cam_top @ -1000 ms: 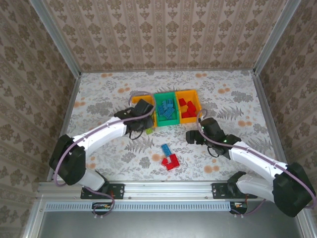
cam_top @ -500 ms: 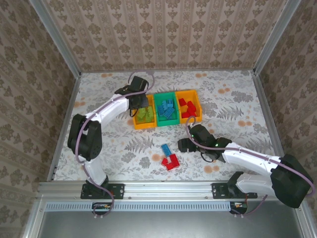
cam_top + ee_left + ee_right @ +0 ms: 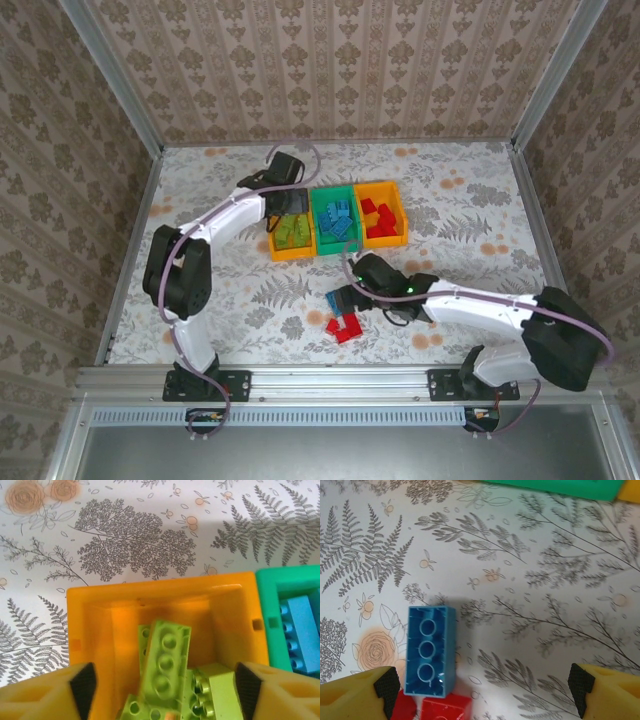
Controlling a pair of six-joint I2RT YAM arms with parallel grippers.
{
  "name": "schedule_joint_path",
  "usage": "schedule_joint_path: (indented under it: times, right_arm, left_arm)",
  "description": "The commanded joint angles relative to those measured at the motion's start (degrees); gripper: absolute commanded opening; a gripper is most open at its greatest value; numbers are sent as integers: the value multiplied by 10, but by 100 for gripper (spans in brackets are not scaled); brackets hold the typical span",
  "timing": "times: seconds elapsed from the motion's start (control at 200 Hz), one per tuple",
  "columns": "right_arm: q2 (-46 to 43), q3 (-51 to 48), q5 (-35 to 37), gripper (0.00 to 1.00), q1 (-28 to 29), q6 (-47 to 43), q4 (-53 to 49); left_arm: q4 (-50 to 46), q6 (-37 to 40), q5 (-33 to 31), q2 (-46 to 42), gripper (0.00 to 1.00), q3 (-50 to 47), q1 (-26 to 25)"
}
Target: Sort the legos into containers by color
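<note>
Right gripper (image 3: pixel 352 291) has slid left from beside the right orange bin (image 3: pixel 384 241) to the loose bricks near the front. Left arm has swung from the front of the left orange bin (image 3: pixel 291 255) round to its back side.

Left gripper (image 3: pixel 165 687) hangs over the left orange bin, fingers spread wide, pinching nothing. Lime green bricks (image 3: pixel 165 660) lie piled inside that bin, one long piece tilted on top of the rest. Green bin (image 3: pixel 270 610) touches it on one side, blue bricks (image 3: pixel 305 630) inside. In the top view the three bins sit in a row, green one in the middle; right orange bin holds red bricks (image 3: pixel 377 218).

Right gripper also spread wide, nothing gripped, low over the patterned table (image 3: pixel 200 200). Loose blue brick (image 3: pixel 429 657) lies flat on the table between the fingers, hollow side up, close to one finger; contact unclear. Loose red bricks (image 3: pixel 445 709) sit just beside its near end, on the table.
</note>
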Motion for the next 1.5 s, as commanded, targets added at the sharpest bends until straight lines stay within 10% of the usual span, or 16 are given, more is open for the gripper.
schedule_joint_path:
  times: [0.0, 0.59, 0.95, 1.495]
  right_arm:
    - [52, 50, 28, 91, 16, -19, -19]
    - [222, 154, -2, 73, 33, -36, -75]
    - [202, 191, 41, 36, 29, -20, -84]
    - [278, 420, 41, 35, -161, -25, -80]
  left_arm:
    - [9, 3, -44, -59, 87, -26, -18]
    - [68, -32, -61, -275, 99, -271, -8]
    - [76, -49, -60, -351, 100, -344, 7]
    - [106, -17, 30, -455, 100, -461, -25]
